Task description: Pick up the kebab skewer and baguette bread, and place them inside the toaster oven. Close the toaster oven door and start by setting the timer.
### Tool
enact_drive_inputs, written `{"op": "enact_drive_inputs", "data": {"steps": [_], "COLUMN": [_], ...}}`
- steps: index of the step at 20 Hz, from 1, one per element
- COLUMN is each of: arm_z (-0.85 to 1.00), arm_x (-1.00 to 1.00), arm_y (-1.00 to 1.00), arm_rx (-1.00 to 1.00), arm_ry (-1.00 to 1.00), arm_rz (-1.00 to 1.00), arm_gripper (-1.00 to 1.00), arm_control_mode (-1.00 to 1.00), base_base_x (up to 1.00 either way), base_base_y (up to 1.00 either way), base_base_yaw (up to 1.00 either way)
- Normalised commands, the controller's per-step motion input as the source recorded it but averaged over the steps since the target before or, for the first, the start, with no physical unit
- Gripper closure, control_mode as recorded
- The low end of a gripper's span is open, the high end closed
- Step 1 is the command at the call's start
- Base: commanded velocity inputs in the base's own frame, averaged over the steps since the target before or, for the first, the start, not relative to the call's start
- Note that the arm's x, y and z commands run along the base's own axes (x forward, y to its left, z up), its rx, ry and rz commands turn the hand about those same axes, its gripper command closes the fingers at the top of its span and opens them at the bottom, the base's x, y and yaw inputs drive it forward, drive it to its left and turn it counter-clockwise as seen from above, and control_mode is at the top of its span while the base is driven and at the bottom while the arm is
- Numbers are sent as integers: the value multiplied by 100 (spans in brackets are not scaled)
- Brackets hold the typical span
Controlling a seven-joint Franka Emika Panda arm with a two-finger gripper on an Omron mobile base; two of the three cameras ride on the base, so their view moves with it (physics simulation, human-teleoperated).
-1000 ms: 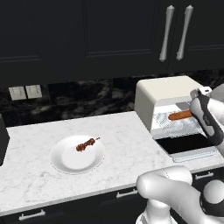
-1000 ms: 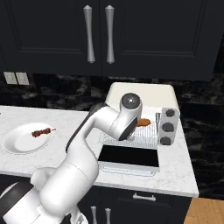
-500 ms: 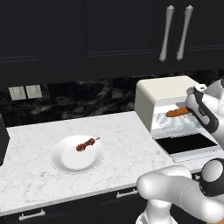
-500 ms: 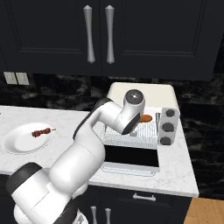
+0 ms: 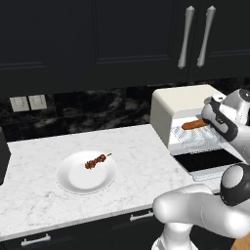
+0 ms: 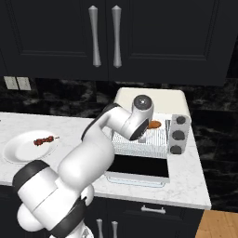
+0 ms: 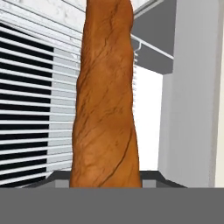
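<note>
The baguette bread (image 5: 194, 125) is a long orange-brown loaf held level just above the wire rack (image 5: 195, 139) in the mouth of the cream-white toaster oven (image 5: 180, 100). My gripper (image 5: 206, 122) is shut on its near end. In the hand view the baguette bread (image 7: 107, 96) runs up the middle with the fingertips showing on either side. From the right, only its far end (image 6: 155, 124) shows past the hand. The toaster oven door (image 5: 207, 161) lies folded down and open. On the white plate (image 5: 73, 181) to the left lies the kebab skewer (image 5: 96, 160), seen from the right as the kebab skewer (image 6: 44, 140).
Three dark knobs (image 6: 176, 135) run down the oven's right side. A dark appliance (image 5: 2, 156) stands at the counter's left edge, with wall outlets (image 5: 28, 102) behind. Black cabinets with long handles (image 5: 195, 36) hang above. Bare marble (image 5: 132, 146) lies between plate and oven.
The hand has lifted a little and carried the baguette further in over the rack. Skewer, plate and open door have stayed put.
</note>
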Motion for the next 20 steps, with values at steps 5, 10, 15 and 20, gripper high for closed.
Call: {"op": "enact_drive_inputs", "data": {"steps": [5,10,15,20], "arm_z": [-19,-30,0,0], "arm_x": [17,15,22,30], "arm_y": [0,0,0,-2], "arm_rx": [0,0,0,0], "arm_ry": [0,0,0,0], "arm_rz": [0,0,0,0], "arm_gripper": [100,100,100,100], "arm_control_mode": [-100,-100,-100,-100], "base_base_x": [0,0,0,0], "base_base_y": [0,0,0,0], "base_base_yaw": [0,0,0,0]}}
